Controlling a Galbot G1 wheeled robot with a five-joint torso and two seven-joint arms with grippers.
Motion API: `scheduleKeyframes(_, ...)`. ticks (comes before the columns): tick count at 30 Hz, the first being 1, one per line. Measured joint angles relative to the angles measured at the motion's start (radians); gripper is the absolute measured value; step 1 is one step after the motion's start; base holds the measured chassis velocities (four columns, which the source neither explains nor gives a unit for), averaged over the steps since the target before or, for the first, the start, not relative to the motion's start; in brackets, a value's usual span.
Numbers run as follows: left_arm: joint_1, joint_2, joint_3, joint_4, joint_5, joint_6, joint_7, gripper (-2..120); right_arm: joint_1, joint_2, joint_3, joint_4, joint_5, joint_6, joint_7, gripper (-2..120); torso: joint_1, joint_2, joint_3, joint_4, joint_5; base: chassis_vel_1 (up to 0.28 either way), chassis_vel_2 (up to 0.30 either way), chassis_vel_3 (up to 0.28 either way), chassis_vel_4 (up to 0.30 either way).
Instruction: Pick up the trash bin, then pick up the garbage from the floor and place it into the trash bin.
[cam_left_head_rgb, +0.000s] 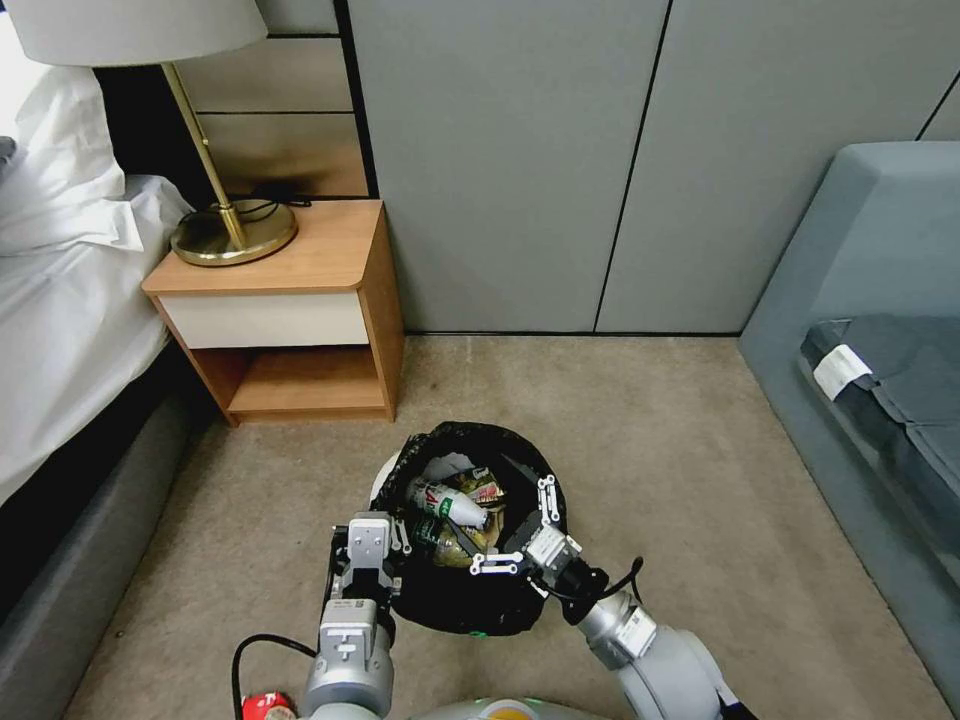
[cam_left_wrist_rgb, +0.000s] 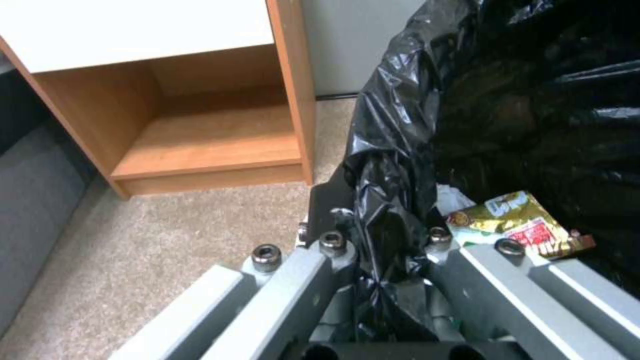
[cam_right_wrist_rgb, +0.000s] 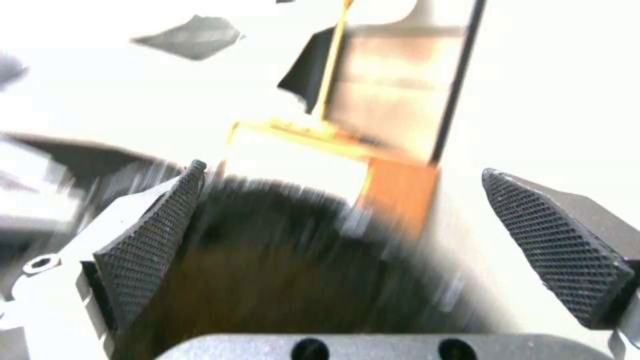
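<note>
The trash bin (cam_left_head_rgb: 470, 600), white with a black bag liner, is just in front of me over the carpet floor (cam_left_head_rgb: 660, 450). My left gripper (cam_left_head_rgb: 397, 542) is shut on its near-left rim; the left wrist view shows the liner (cam_left_wrist_rgb: 393, 165) pinched between the fingers (cam_left_wrist_rgb: 333, 250). Garbage lies inside the bin: a green-labelled bottle (cam_left_head_rgb: 447, 502) and yellow-brown wrappers (cam_left_head_rgb: 482, 490), with one wrapper (cam_left_wrist_rgb: 520, 225) close to the left gripper. My right gripper (cam_left_head_rgb: 520, 533) hangs open over the bin's right side, its textured pads (cam_right_wrist_rgb: 150, 240) wide apart with nothing between them.
A wooden nightstand (cam_left_head_rgb: 290, 310) with a brass lamp (cam_left_head_rgb: 225, 225) stands at the back left beside a white bed (cam_left_head_rgb: 70, 300). A grey sofa (cam_left_head_rgb: 880, 330) lines the right. A small red-and-white object (cam_left_head_rgb: 265, 705) sits by my base.
</note>
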Motion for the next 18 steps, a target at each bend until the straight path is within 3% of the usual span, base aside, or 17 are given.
scheduleKeyframes(3,-0.008,0.001,-0.003,0.006,-0.001,0.0,0.001,2,-0.024,0.028,0.049,0.09,-0.082,-0.03,0.108,100,0.0,0.0,0.0,0.0002,-0.0002,0.0,0.0,0.0,0.0)
scheduleKeyframes(7,-0.013,0.003,-0.005,0.007,-0.007,0.001,0.001,2,-0.098,0.053,0.084,0.147,-0.091,-0.044,0.214,100,0.0,0.0,0.0,-0.0002,-0.0002,0.0,0.0,0.0,0.0)
scheduleKeyframes(12,-0.017,0.003,-0.005,0.012,-0.011,0.001,0.002,2,-0.194,0.103,0.105,0.121,-0.124,-0.007,0.314,100,0.0,0.0,0.0,-0.0002,-0.0001,0.0,0.0,0.0,0.0)
scheduleKeyframes(18,-0.017,0.01,-0.006,0.009,-0.025,0.001,0.006,2,-0.231,0.131,0.124,0.082,-0.124,0.025,0.33,100,0.0,0.0,0.0,-0.0001,0.0,0.0,0.0,0.0,0.0)
